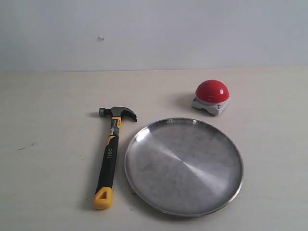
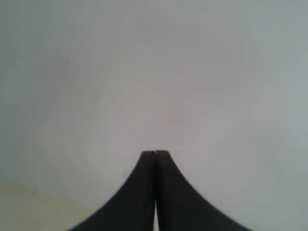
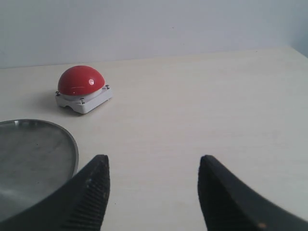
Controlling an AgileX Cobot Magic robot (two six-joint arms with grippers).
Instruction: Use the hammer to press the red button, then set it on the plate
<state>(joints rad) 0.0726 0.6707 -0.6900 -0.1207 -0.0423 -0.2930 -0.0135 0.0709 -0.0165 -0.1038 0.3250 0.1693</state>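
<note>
The hammer (image 1: pixel 109 154), its handle pointing back toward the arms, seems closer to the clenched left gripper (image 2: pixel 155 155) than the released right gripper (image 3: pixel 153 166).

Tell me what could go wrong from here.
The hammer lies close beside the plate, so grasping its handle may knock the plate. The red button is a smooth dome on a small base; the hammer head could glance off and shove it aside.

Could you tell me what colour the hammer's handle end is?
The hammer ends in yellow; the exterior view shows it best.
</note>
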